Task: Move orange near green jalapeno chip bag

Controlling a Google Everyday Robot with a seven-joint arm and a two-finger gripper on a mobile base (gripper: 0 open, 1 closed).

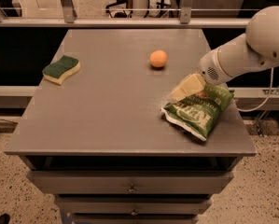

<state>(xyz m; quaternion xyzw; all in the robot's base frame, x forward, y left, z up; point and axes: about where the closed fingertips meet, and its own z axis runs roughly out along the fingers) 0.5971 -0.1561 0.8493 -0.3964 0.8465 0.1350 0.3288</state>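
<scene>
Camera view is showing the orange [158,59] sitting free on the grey table [106,120], toward the far side and a little right of centre. The green jalapeno chip bag [199,110] is lying flat near the table's right front corner, with a stretch of bare tabletop between it and the fruit, so the two are not touching. The gripper [187,87] is hovering low at the bag's upper left edge, just beside or perhaps brushing the crinkled foil, and the white arm [244,50] is reaching in from the right. It is carrying nothing that can be seen, and whether it is spread or closed cannot be told from this angle. A green-topped yellow sponge [60,69] is resting well apart on the left side and is playing no part.

As a judgement, the task is looking unfinished or only loosely met: the orange is lying in the bag's general area but is not close against it, and nothing is gripping it. What seems to be remaining is for the gripper to reach up and left to the fruit, take hold of it, and set it down on the bare patch just beside the bag without rolling it off.
</scene>
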